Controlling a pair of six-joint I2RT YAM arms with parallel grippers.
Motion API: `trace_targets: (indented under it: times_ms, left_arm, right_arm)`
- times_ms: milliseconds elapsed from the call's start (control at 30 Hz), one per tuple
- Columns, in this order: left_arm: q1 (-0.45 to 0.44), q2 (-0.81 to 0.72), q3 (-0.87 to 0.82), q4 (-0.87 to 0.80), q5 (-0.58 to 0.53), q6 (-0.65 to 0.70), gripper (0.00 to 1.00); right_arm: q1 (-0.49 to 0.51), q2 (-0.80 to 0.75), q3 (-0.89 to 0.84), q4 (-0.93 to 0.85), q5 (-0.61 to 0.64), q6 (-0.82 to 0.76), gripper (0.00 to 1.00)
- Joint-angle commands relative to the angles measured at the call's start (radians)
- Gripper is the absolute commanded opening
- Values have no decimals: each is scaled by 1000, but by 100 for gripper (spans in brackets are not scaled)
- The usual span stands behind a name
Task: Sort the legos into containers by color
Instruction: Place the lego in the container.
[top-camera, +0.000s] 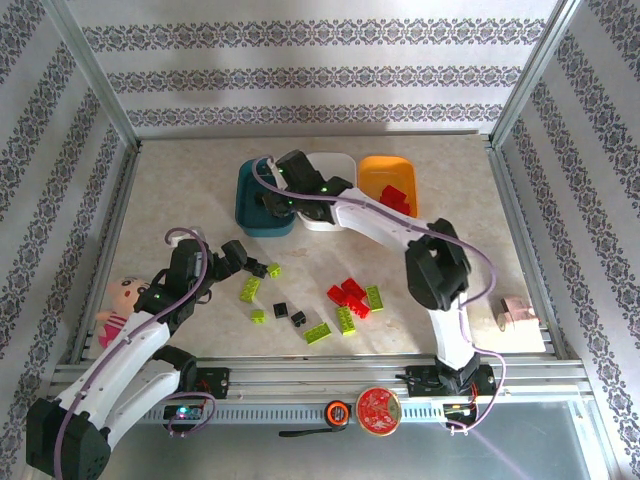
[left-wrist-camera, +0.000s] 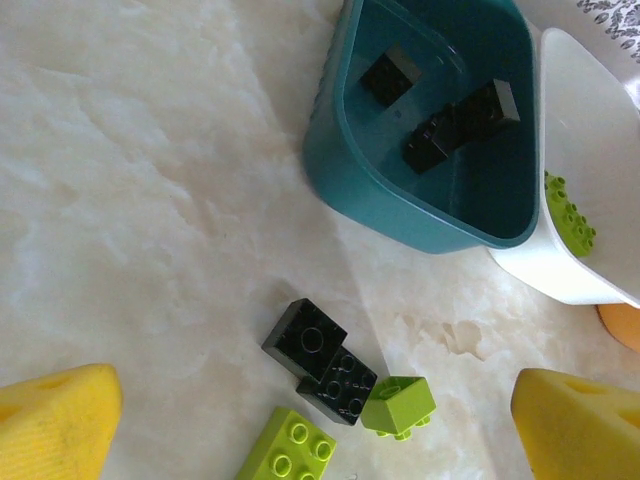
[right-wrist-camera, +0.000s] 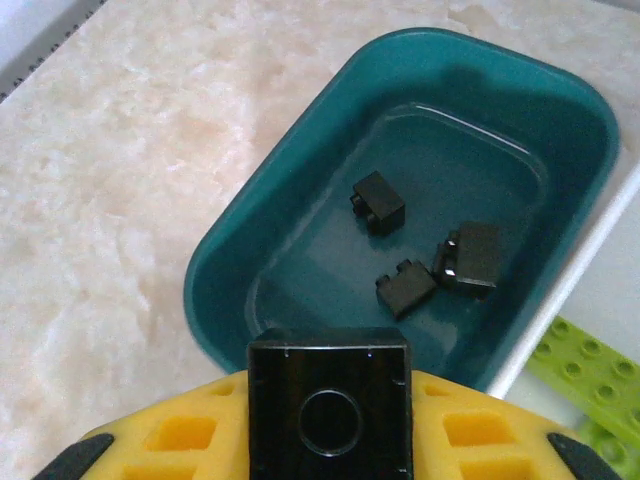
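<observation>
**Holding a black brick (right-wrist-camera: 330, 395) above the teal tray (right-wrist-camera: 290, 200)**

I see the bench (top-camera: 180, 180) carrying three trays toward its far edge: teal tray at left, white tray (top-camera: 335, 160) in the middle, orange tray (top-camera: 378, 170) at right. My right gripper (top-camera: 272, 203) hangs over the teal tray, jaws pinched on the black brick. My left gripper (top-camera: 245, 258) is spread wide and empty, left of centre, above two black pieces (left-wrist-camera: 305, 340). Three black bricks (right-wrist-camera: 380, 200) lie inside the teal tray. Loose legos (top-camera: 350, 295) in red, lime and black sit scattered toward the near edge.

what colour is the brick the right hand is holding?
Black. The brick in the right hand shows best in the right wrist view.
</observation>
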Motion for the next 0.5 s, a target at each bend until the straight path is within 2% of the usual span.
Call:
trace_targets:
  times_ms: [0, 67, 100, 167, 233, 467]
  left_arm:
    - [10, 13, 6, -33, 38, 28, 100]
    - [10, 30, 4, -39, 57, 29, 100]
    - [11, 37, 3, -39, 69, 32, 100]
    - [11, 61, 6, -39, 102, 46, 100]
    - [10, 88, 15, -49, 122, 57, 99]
    - [-4, 242, 50, -18, 158, 101, 90]
  right_arm:
    - [-20, 108, 115, -101, 10, 21, 34]
    - [-26, 158, 184, -113, 8, 26, 38]
    - [-27, 176, 212, -117, 7, 26, 45]
    - [-28, 209, 270, -134, -5, 16, 67]
    - [-26, 214, 294, -134, -6, 12, 76]
    - [-11, 106, 179, -73, -8, 7, 82]
